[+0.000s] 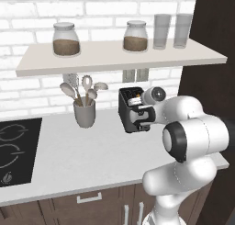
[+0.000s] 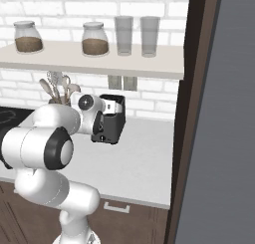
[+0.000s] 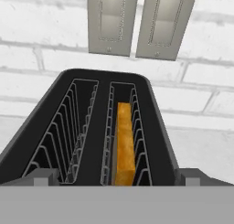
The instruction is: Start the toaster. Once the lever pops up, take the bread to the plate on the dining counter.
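Item 1, nearest: my end effector [image 3: 117,181], fingertips [image 3: 45,177] spread wide to either side of the toaster's near end, released, grasping nothing.

Item 2: the toaster [image 1: 130,110], dark grey, two slots, standing on the white counter [image 1: 87,160] against the brick wall. I read no brand or lettering on it.

Item 3: the bread [image 3: 124,145], golden crust edge up, seated in the right-hand slot as my hand view shows it.

Item 4: utensil cup [image 1: 85,113], left of the toaster, with the black hob [image 1: 16,150] further left.

Item 5, farthest: two wall light switches; above them a shelf [image 1: 119,56] with two jars [image 1: 66,39] and two glasses [image 1: 161,31], all unlabelled.
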Available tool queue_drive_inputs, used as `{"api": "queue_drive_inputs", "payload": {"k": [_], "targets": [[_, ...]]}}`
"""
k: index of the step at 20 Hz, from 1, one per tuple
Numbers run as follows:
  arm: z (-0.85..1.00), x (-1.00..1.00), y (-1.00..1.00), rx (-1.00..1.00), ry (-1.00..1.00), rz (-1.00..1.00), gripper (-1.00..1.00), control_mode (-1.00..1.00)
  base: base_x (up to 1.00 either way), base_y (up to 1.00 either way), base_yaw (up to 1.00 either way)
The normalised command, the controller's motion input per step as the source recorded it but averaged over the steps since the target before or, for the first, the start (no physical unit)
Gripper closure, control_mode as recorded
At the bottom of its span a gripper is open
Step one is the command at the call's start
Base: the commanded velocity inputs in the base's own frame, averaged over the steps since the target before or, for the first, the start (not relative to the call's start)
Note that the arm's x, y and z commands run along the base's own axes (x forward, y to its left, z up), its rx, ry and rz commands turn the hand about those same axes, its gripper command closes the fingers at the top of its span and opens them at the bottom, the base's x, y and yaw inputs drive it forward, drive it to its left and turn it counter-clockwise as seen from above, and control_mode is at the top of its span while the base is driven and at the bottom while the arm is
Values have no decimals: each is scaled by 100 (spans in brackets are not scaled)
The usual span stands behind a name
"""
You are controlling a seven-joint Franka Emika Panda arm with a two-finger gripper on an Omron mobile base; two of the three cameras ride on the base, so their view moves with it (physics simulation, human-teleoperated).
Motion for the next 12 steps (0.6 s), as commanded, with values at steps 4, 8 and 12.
{"api": "queue_drive_inputs", "payload": {"k": [4,8,12], "targets": [[0,0,0,0,0,0,-100,-100,0,0,0],[0,0,0,0,0,0,-100,-100,0,0,0],[0,0,0,0,0,0,-100,-100,0,0,0]]}}
